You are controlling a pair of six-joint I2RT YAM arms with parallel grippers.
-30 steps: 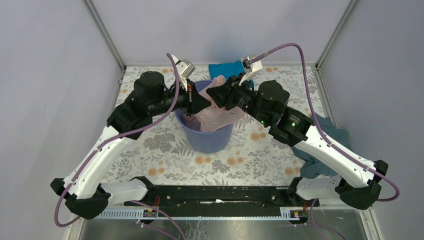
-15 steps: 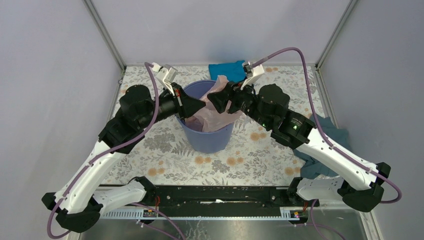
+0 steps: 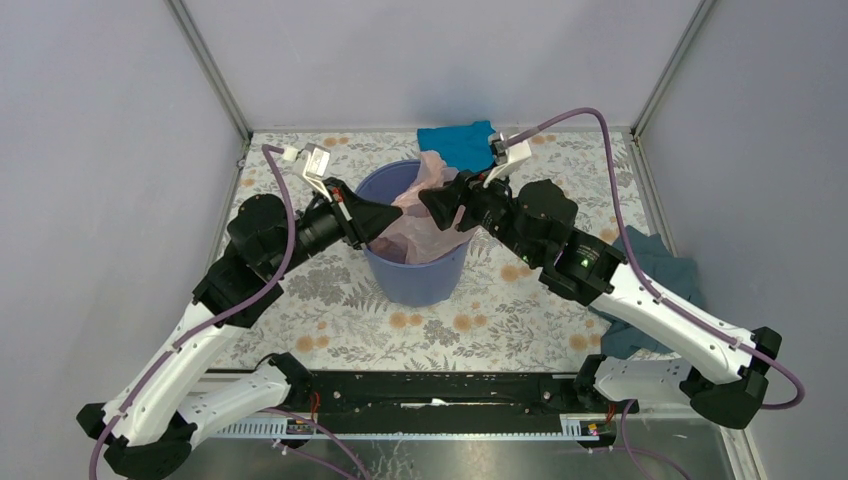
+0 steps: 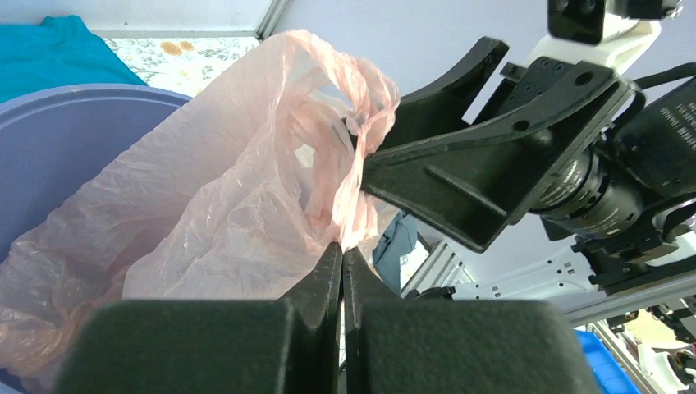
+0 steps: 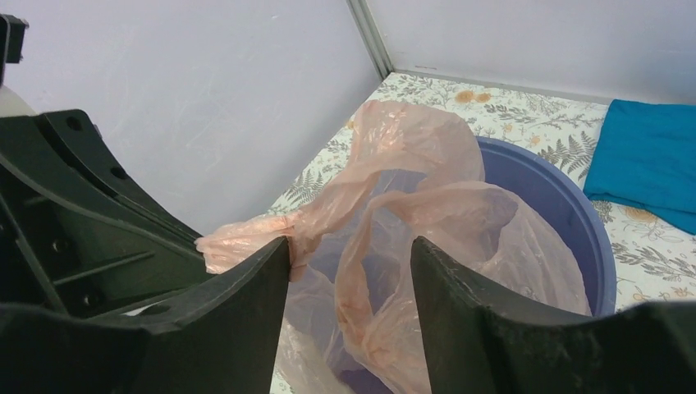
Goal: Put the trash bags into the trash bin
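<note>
Two claws meet above the bin, with the bag half in.
Floral tabletop carries the lavender-blue bin near its middle. Pink bag sits partly inside, its lower folds in the bin and its top rising above the rim. Grey-blue cloth lies well to the right, and a folded blue cloth lies beyond the bin at the far edge. Left claw is clenched on a twisted strand of the bag above the rim. Right claw is spread wide, with bag film between its fingers and one strand touching a finger.
</note>
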